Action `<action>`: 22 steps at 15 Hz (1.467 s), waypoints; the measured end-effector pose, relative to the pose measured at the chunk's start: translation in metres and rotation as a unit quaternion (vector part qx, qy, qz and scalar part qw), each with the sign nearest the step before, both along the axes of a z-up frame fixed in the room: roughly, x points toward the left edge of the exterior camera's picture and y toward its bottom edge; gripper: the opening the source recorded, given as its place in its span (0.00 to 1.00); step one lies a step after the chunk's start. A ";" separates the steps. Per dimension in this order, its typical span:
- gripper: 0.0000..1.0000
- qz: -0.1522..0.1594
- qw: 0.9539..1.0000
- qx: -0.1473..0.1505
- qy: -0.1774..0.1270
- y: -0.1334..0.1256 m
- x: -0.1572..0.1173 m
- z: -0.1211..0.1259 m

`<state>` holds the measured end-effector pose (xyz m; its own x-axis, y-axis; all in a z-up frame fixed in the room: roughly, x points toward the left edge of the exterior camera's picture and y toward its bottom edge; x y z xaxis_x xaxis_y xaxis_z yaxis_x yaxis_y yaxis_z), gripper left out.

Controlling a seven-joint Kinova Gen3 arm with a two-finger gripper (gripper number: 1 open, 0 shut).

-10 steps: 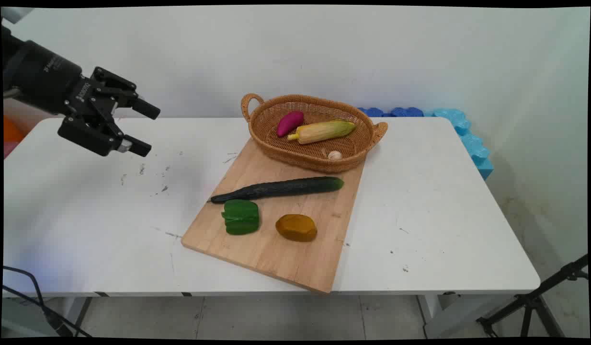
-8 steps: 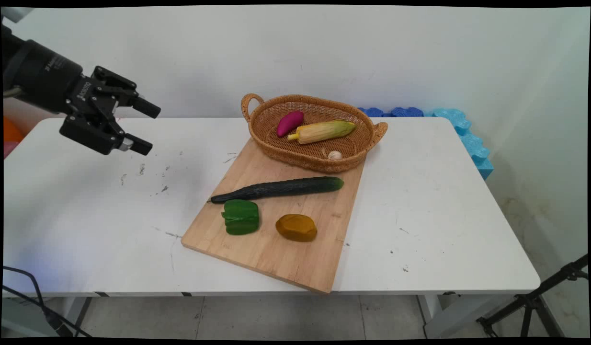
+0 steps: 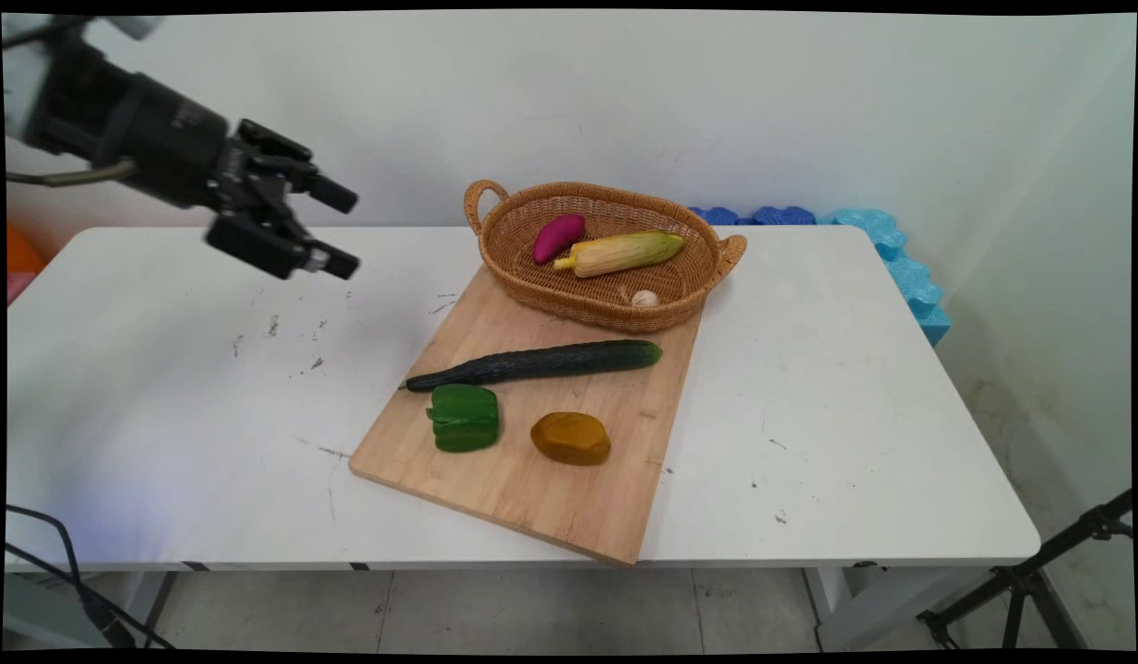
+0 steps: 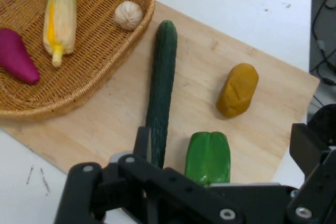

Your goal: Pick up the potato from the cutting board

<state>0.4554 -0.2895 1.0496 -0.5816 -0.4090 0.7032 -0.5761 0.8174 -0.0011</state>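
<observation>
On the near part of the wooden cutting board [image 3: 532, 433] lie a green bell pepper [image 3: 465, 418] to the left and a yellow-brown potato-like lump [image 3: 571, 438] to its right, a little apart from each other. Just beyond them a long dark cucumber [image 3: 536, 363] lies across the board, its thin end toward the left edge and its blunt end toward the right. The board itself sits slantwise on the white tabletop [image 3: 855, 415], its near corner close to the tabletop's near edge.

At the board's far end stands an oval wicker basket [image 3: 523, 277] with two handles, partly resting on the board. Inside it are a magenta sweet potato [image 3: 558, 237] at the left, an ear of corn [image 3: 622, 253] in its husk beside it, and a small garlic bulb [image 3: 644, 298] at the near wall.

The gripper [image 3: 343, 231] hangs in the air above the far left of the tabletop, well apart from the board, its jaws spread wide and holding nothing. In the hand view the cucumber and pepper lie nearest ahead of it.

Blue foam pieces [image 3: 887, 249] line the wall past the far right corner.
</observation>
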 end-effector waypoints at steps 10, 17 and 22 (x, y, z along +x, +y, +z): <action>1.00 0.004 0.997 0.053 -0.059 -0.037 -0.110 -0.066; 1.00 -0.041 0.992 0.066 -0.103 -0.074 -0.178 -0.128; 1.00 -0.078 0.987 0.070 -0.125 -0.092 -0.212 -0.167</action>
<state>0.2438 -0.3818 0.8822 -0.7931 -0.3844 0.4724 -0.4396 0.8981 -0.0072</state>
